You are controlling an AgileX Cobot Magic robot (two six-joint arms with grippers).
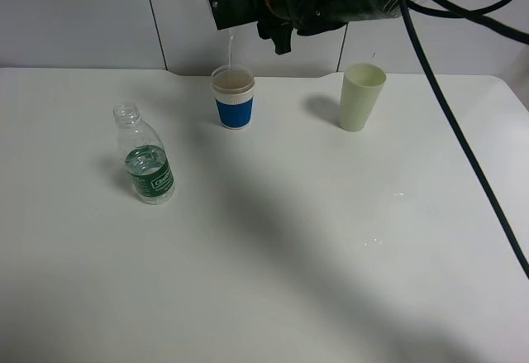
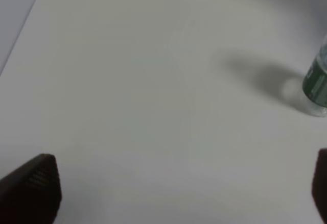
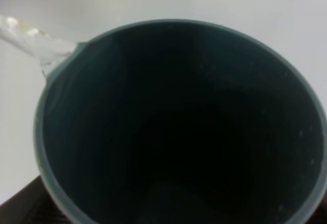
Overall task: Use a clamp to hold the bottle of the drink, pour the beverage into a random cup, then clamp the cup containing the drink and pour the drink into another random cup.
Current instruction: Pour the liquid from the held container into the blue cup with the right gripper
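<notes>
My right gripper (image 1: pixel 279 17) hangs at the back of the table, above the blue-sleeved paper cup (image 1: pixel 234 98). It is shut on a dark teal cup (image 3: pixel 179 122), which is tilted. A thin stream of water (image 1: pixel 231 49) falls from its rim (image 3: pixel 48 55) into the paper cup. The clear bottle (image 1: pixel 145 160) with a green label stands uncapped on the left, holding a little liquid. In the left wrist view my left gripper (image 2: pixel 176 188) is open over bare table, with the bottle (image 2: pixel 318 86) off to one side and apart from it.
A pale green cup (image 1: pixel 362 97) stands upright to the right of the paper cup. A few water drops (image 1: pixel 399 194) lie on the white table (image 1: pixel 264 280). The right arm's black cable (image 1: pixel 463 148) runs down the right side.
</notes>
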